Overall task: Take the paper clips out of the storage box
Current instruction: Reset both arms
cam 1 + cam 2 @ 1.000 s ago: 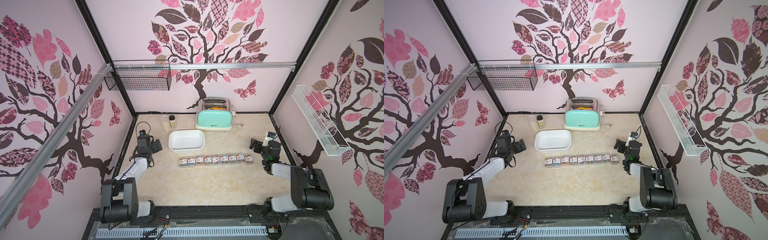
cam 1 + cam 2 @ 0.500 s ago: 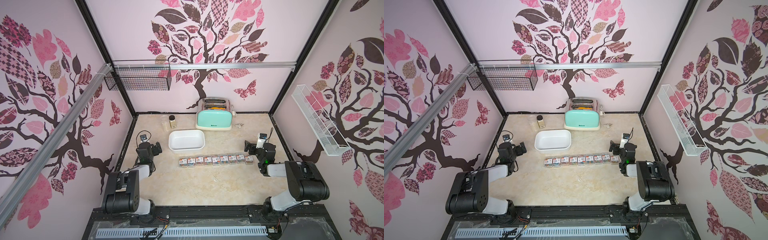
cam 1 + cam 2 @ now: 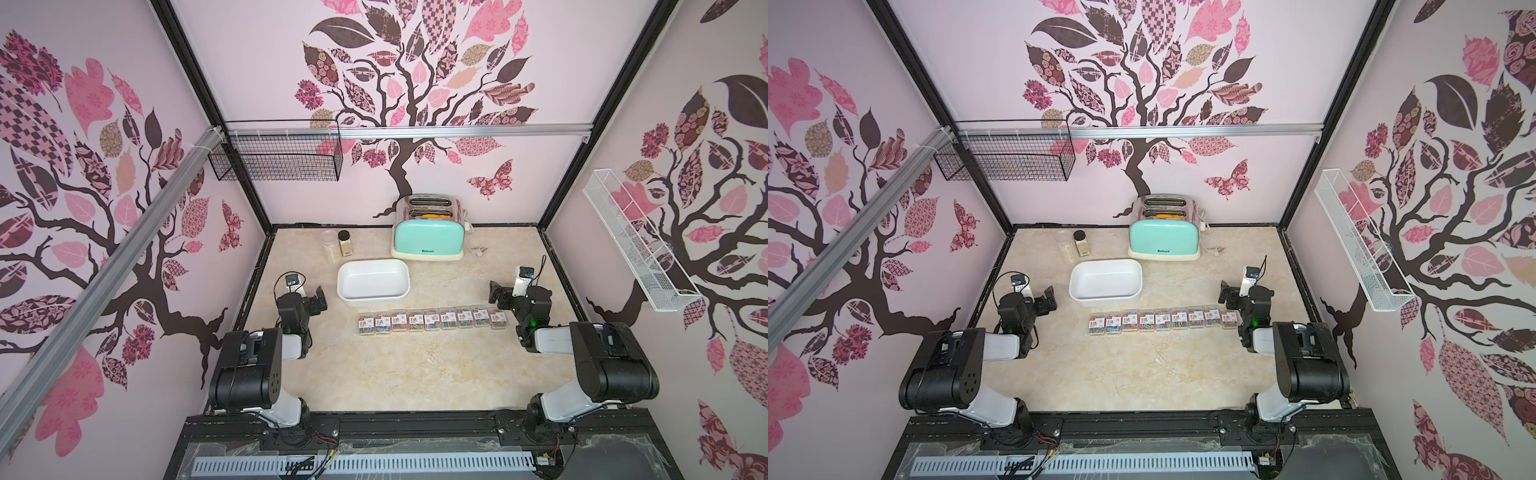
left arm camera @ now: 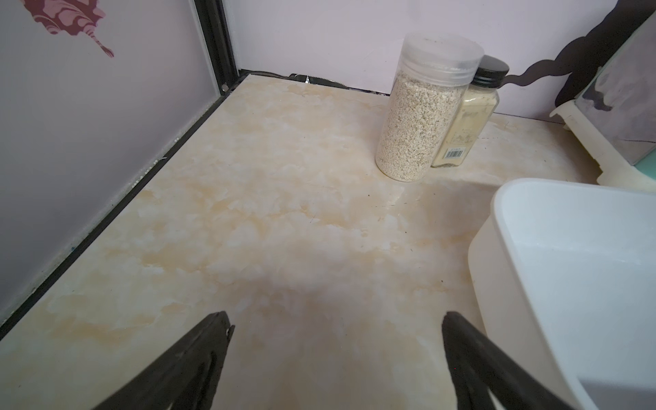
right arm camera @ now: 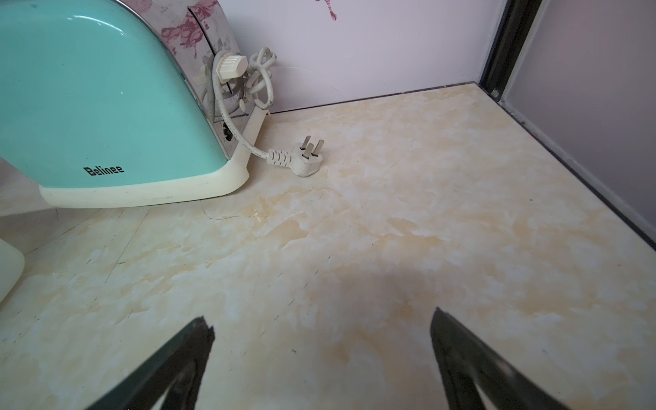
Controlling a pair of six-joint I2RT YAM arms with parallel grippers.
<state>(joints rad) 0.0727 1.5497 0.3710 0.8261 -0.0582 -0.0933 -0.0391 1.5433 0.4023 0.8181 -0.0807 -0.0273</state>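
Several flat clear cases of paper clips (image 3: 432,320) (image 3: 1163,321) lie in a straight row on the marble table, in front of the storage box. The storage box (image 3: 374,296) (image 3: 1105,300) is a white low tub and holds nothing; its wall (image 4: 497,255) shows in the left wrist view. My left gripper (image 3: 311,300) (image 3: 1045,301) (image 4: 335,317) hovers low, left of the box, open over bare table. My right gripper (image 3: 505,296) (image 3: 1231,296) (image 5: 319,317) is open and empty beyond the row's right end. The cases are out of both wrist views.
A mint-green toaster (image 3: 428,239) (image 5: 106,106) stands behind the box, its white plug (image 5: 305,159) lying on the table. Two jars (image 3: 338,245) (image 4: 419,117) stand at the back left. A black wire basket (image 3: 276,156) and a white one (image 3: 636,245) hang on the walls.
Both arms have moved only a little. The right gripper has shifted a little left. Both grippers have stayed open, and the cases and box have not moved.
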